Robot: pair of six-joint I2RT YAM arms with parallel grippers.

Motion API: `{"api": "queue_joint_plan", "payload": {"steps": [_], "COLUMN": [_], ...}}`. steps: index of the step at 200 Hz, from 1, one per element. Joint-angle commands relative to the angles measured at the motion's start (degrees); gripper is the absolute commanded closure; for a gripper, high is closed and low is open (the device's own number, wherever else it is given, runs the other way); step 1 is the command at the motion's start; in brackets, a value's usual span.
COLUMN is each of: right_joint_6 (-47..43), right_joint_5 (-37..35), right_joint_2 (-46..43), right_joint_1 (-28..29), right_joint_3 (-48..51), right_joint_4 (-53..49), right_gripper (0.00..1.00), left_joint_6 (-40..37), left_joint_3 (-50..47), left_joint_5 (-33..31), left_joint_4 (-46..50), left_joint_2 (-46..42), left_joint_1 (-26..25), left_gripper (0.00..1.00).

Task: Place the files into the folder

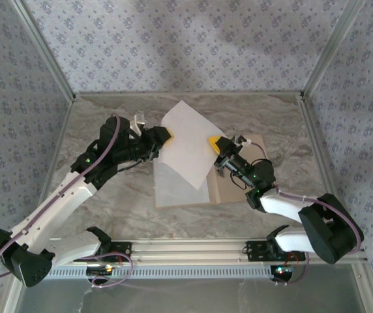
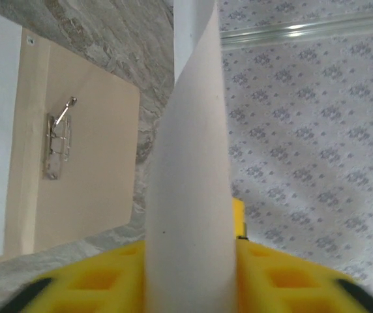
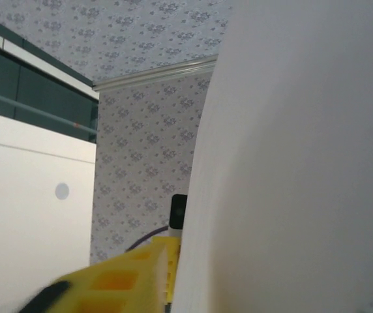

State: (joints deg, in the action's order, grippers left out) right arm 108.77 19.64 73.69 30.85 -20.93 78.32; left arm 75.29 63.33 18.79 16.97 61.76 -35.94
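Observation:
One white file (image 1: 190,140) hangs tilted above the table between my two grippers. My left gripper (image 1: 168,135) is at its left edge. In the left wrist view its yellow fingers (image 2: 284,277) stand apart, with the curled file (image 2: 190,163) rising through the gap. My right gripper (image 1: 212,145) is at the file's right edge. Its near finger (image 3: 134,277) lies against the file (image 3: 291,163), which hides the other finger. The tan folder (image 1: 229,186) lies open below, and its metal clip (image 2: 55,147) shows. A second file (image 1: 173,186) lies flat on its left leaf.
Metal frame posts (image 1: 43,49) and patterned walls close in the marble table on three sides. The aluminium rail (image 1: 193,251) with both arm bases runs along the near edge. Bare marble (image 1: 115,202) lies left of the folder.

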Motion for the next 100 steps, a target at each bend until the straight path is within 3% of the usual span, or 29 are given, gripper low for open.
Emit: {"api": "queue_joint_plan", "payload": {"steps": [1, 9, 29, 65, 100], "right_joint_6": [0.25, 0.55, 0.83, -1.16, -12.52], "right_joint_5": [1.25, 2.24, 6.34, 16.02, 28.15], "right_joint_2": [0.73, 0.82, 0.45, -4.84, -13.09], "right_joint_1": [-0.89, -1.34, -3.79, -11.41, -18.51], "right_joint_3": [-1.07, -0.9, -0.83, -1.17, -9.68], "right_joint_4": [1.14, 0.47, -1.73, -13.99, -40.17], "right_gripper": [0.91, 0.97, 1.0, 1.0, 1.0], "left_joint_6": [-0.45, -0.62, -1.55, -4.67, -9.08], "left_joint_3": [1.31, 1.61, 2.26, 3.3, 3.1], "left_joint_5": [1.66, 1.77, 2.21, 3.3, 2.67], "left_joint_4": [1.38, 2.34, 4.49, 11.26, 16.23], "left_joint_2": [-0.67, -0.82, -1.35, -2.1, -1.19], "left_joint_1": [0.91, 1.2, 2.34, 5.81, 7.18], "left_gripper": [0.46, 0.37, 0.24, 0.19, 0.17]}}
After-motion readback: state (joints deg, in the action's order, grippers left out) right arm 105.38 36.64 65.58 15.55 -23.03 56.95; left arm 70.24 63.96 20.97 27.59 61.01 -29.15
